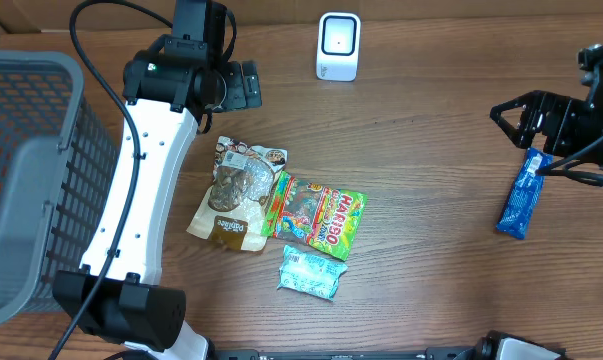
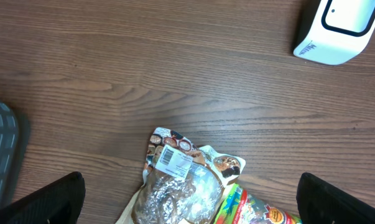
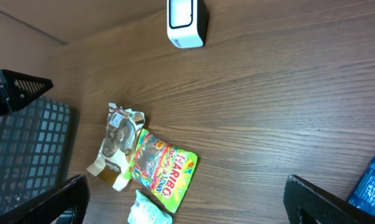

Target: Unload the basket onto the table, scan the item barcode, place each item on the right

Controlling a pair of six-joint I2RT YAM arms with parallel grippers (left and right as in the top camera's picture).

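Left end effector point(image 1: 241, 86): jaws wide, holding nothing; hovers over the far side of the table point(image 1: 431, 220), between the scanner and the pile of snacks.
Below the left end effector: top edge of the cookie bag point(image 2: 181, 193), lying flat with a white barcode label point(image 2: 175, 160) facing up; clear of both fingers.
Right end effector point(image 1: 509, 125): jaws wide, holding nothing; hangs at the right edge with its opening turned toward the middle of the table.
Near the right end effector: blue packet point(image 1: 522, 195), flat on the table, just beside the arm and partly under it; apparently untouched.
Scanner point(image 1: 338, 46): white, at far centre, window facing up; no item presented to it.
Pile at centre: cookie bag, gummy bag point(image 1: 316, 213) overlapping its right edge, pale green packet point(image 1: 311, 272) just on the near side of the gummy bag.
Basket point(image 1: 21, 180): grey, at the left edge; no item visible inside.
Done so far: nothing, judging by the layout; no item lifted, none at the scanner.
Left to do: pick an item, grasp, lift, turn its barcode to the scanner window.
Likely first pick: cookie bag, a guess from the label in plain view under the left end effector.
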